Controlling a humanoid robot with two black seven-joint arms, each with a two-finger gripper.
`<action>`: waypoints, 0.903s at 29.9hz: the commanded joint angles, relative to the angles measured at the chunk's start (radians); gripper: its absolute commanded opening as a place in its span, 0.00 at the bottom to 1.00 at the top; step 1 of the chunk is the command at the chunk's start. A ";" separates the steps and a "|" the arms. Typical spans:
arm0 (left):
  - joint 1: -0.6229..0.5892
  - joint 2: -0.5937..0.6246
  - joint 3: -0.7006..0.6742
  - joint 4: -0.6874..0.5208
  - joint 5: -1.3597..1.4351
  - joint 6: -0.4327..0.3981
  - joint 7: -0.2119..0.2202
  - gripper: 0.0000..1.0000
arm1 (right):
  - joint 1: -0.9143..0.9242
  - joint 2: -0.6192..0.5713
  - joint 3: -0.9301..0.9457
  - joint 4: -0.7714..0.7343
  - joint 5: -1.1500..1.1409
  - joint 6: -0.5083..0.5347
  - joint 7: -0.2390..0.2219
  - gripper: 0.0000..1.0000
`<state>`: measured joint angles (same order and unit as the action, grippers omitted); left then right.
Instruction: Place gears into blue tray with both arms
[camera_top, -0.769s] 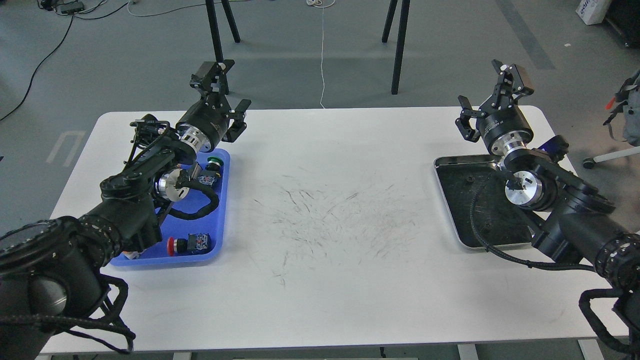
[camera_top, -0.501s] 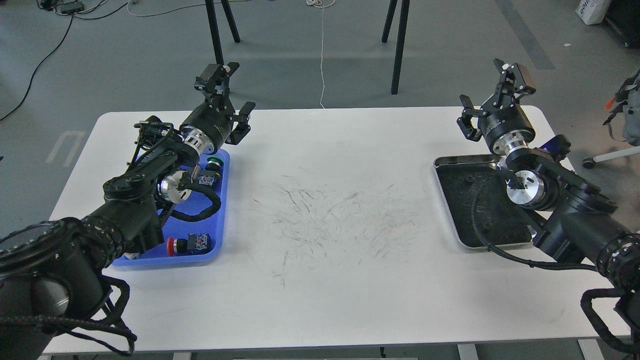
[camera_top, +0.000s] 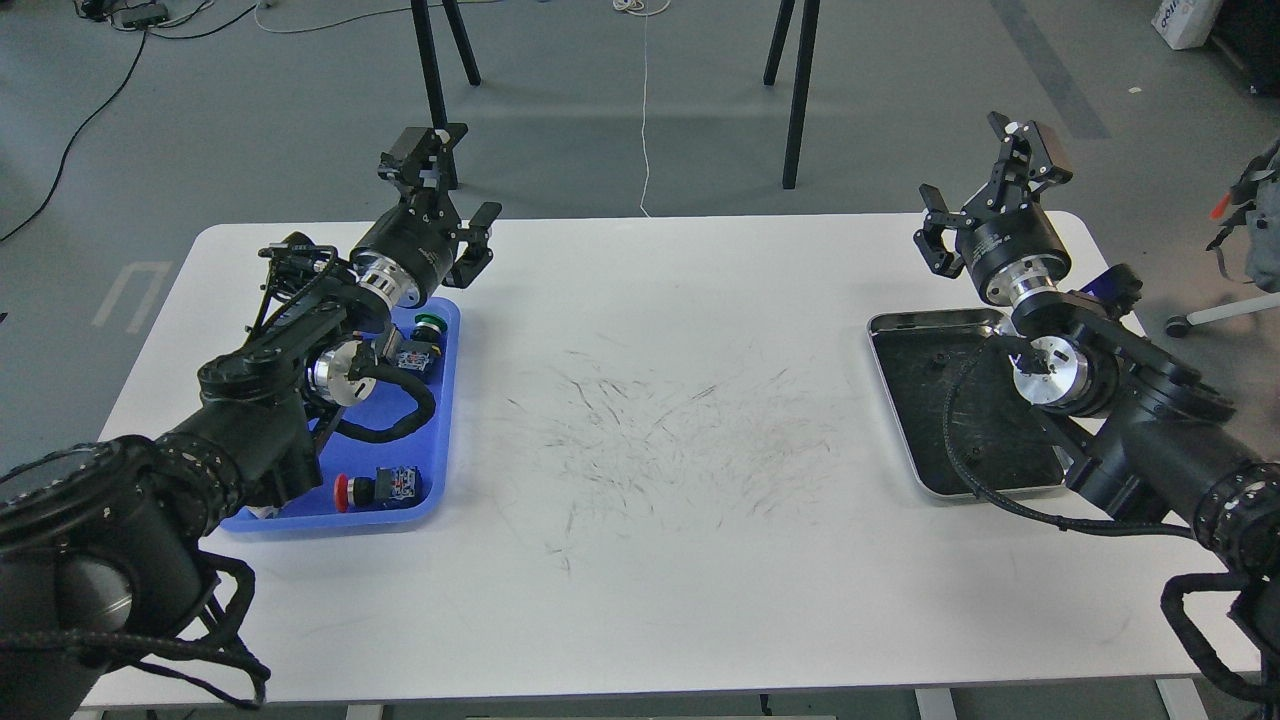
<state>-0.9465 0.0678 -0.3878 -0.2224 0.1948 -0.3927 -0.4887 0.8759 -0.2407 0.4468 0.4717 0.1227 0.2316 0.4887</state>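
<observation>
Hovering above the far end of the blue tray (camera_top: 440, 480): left gripper (camera_top: 450, 205), fingers spread apart, nothing between them. Tray already crowded: green push button (camera_top: 430, 323) at the far end, red push button (camera_top: 352, 490) near the front rim, left arm (camera_top: 270, 380) and its cable draped over the middle. Risk on release: gear landing on a button or the cable and bouncing onto the desk (camera_top: 640, 450).

Mid-desk bare apart from scratch marks; nothing blocking a crossing.

Right side: steel tray (camera_top: 925, 480) with a dark scratched floor, two small dark specks near its far end, likely the gears (camera_top: 936, 356), too small to confirm. Right gripper (camera_top: 975, 200) raised beyond the tray's far edge, fingers apart, empty. Risks: black gears on a black floor, easy to mis-locate; tiny flat discs prone to slipping out or skating against the rim; right arm (camera_top: 1120, 420) and cable hanging over the tray, hiding part of the floor. Long carry to the blue tray, so a handover or drop en route looks like the weak spot.
</observation>
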 joint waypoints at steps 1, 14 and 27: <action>0.000 0.001 0.001 0.000 0.000 0.000 0.000 1.00 | 0.002 0.000 0.000 -0.001 0.000 0.000 0.000 0.98; 0.000 0.003 -0.002 0.000 -0.002 0.002 0.000 1.00 | 0.002 -0.049 -0.025 0.077 -0.044 0.009 0.000 0.98; 0.014 0.000 -0.005 0.000 -0.028 0.000 0.000 1.00 | 0.000 -0.068 -0.052 0.081 -0.075 -0.009 0.000 0.98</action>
<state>-0.9335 0.0686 -0.3925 -0.2224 0.1863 -0.3907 -0.4887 0.8702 -0.3063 0.4153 0.5531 0.0572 0.2234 0.4887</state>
